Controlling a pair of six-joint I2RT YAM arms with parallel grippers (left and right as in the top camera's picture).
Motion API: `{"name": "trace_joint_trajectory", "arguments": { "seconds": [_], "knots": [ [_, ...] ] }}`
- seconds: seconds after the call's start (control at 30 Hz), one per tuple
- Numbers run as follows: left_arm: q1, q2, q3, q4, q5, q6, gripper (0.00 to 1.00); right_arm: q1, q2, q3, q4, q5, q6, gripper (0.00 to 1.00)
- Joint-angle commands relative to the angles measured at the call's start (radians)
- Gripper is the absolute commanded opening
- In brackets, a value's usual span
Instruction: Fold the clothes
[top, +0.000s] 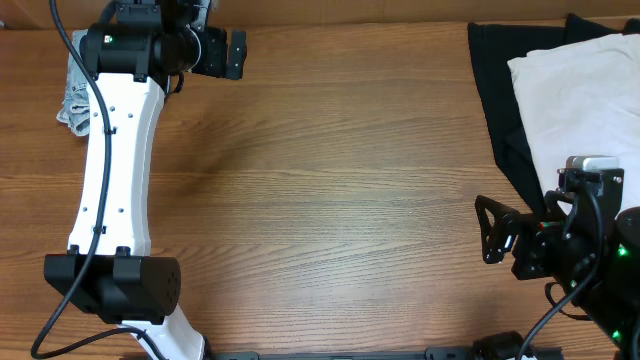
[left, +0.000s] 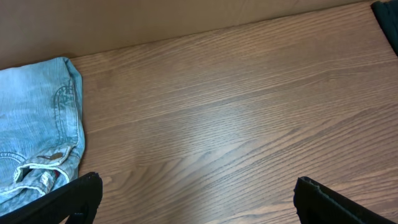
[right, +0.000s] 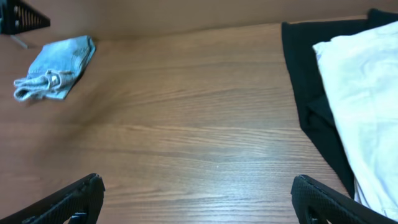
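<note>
The shorts (left: 37, 124) lay bunched on the surface (top: 330, 180), near the left gripper (top: 237, 54) but not touching it. A small tab by their pocket was too blurred to read. That gripper hung released, jaws wide, holding nothing. Well apart from it the right gripper (top: 490, 232) gaped empty too, beside a white garment (top: 580, 100) lying on a black one (top: 495, 80).

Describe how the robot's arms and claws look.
The left arm is a white shell with black joints, a black cable along it and a green light. The right arm is black with green lights. The left claw and right claw are black.
</note>
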Motion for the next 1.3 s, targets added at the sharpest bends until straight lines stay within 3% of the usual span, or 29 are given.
{"name": "trace_joint_trajectory", "arguments": {
  "seconds": [0.0,0.1,0.33,0.43,0.5,0.6,1.03,1.27],
  "knots": [
    [-0.006,0.011,0.009,0.001,-0.013,0.026,1.0,-0.066,-0.028,-0.039,0.051,0.0,0.007,1.0],
    [-0.006,0.011,0.009,0.001,-0.013,0.026,1.0,-0.118,-0.082,-0.177,0.232,0.004,-0.037,1.0],
    [-0.007,0.011,0.009,0.001,-0.013,0.027,1.0,-0.124,-0.284,-0.664,0.833,-0.011,-0.062,1.0],
    [-0.007,0.011,0.009,0.001,-0.013,0.027,1.0,-0.149,-0.351,-0.862,1.045,-0.082,-0.08,1.0],
    [-0.006,0.011,0.009,0.001,-0.013,0.026,1.0,-0.161,-0.404,-0.988,1.141,-0.17,-0.166,1.0],
    [-0.007,0.011,0.009,0.001,-0.013,0.026,1.0,-0.161,-0.484,-1.121,1.189,-0.218,-0.241,1.0],
    [-0.006,0.011,0.009,0.001,-0.013,0.027,1.0,-0.162,-0.777,-1.483,1.277,-0.153,-0.244,1.0],
    [-0.007,0.011,0.009,0.001,-0.013,0.027,1.0,-0.167,-0.838,-1.519,1.294,-0.135,-0.245,1.0]
  ]
}}
